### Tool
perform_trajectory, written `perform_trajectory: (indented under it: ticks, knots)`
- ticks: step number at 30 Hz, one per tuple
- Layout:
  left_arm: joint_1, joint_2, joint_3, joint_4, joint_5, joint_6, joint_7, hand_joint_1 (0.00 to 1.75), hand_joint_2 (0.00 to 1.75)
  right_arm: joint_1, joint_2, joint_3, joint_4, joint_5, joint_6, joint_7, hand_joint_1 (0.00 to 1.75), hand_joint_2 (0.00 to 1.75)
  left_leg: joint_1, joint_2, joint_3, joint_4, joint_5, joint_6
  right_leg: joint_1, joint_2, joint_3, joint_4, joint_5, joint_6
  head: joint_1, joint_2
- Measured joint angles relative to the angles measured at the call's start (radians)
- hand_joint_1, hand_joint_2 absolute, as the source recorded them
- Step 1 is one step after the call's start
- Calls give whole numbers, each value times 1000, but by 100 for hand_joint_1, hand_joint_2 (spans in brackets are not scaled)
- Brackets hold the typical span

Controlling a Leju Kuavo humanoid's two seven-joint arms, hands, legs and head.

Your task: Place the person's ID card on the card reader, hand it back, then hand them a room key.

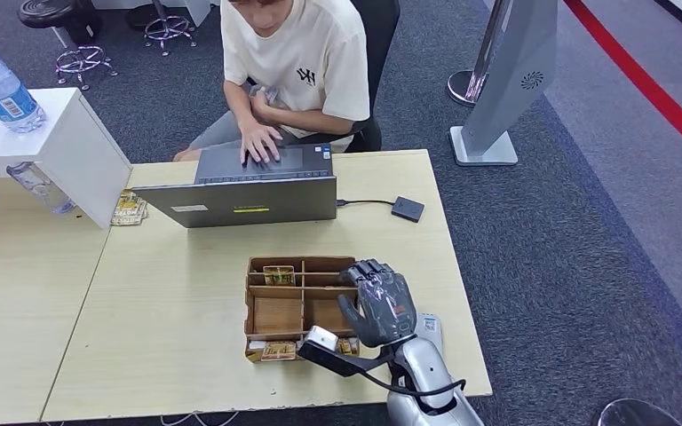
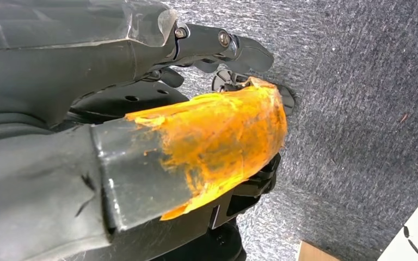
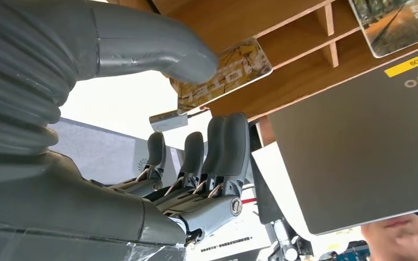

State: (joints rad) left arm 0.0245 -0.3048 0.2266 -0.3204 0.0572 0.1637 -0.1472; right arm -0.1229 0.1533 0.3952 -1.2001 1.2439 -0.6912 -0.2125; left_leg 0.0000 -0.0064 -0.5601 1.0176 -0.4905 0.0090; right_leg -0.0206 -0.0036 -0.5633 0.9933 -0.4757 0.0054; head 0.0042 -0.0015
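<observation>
Pale tabletop is carrying a laptop under a person's hand – rightward, a card reader – nearer, the right hand is hovering empty, fingers apart, beside the wooden tray holding room cards; left hand unclear.

Open laptop, water bottle on white box, perhaps stool bases beyond.
</observation>
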Motion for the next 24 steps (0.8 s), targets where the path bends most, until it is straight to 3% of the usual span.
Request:
perform_trajectory:
  ticks: [11, 15, 17, 21, 24]
  knots:
    - [0, 0, 0, 0, -8, -4, 2, 0, 0, -28, 0, -7, 35, -8, 0, 21, 92, 175, 0, 0, 0, 0, 0, 0, 0, 0, 0, 0, 0, 0, 0, 0]
    - [0, 0, 0, 0, -9, -4, 2, 0, 0, -38, 0, -7, 60, -18, 0, 36, 147, 175, 0, 0, 0, 0, 0, 0, 0, 0, 0, 0, 0, 0, 0, 0]
    - [0, 0, 0, 0, -9, -4, 2, 0, 0, -43, 0, -7, 74, -22, 0, 43, 148, 175, 0, 0, 0, 0, 0, 0, 0, 0, 0, 0, 0, 0, 0, 0]
    - [0, 0, 0, 0, -9, -4, 2, 0, 0, -50, 0, -6, 95, -24, 0, 45, 173, 175, 0, 0, 0, 0, 0, 0, 0, 0, 0, 0, 0, 0, 0, 0]
    - [0, 0, 0, 0, -10, -5, 2, 0, 0, -55, 0, -6, 106, -24, -1, 46, 175, 175, 0, 0, 0, 0, 0, 0, 0, 0, 0, 0, 0, 0, 0, 0]
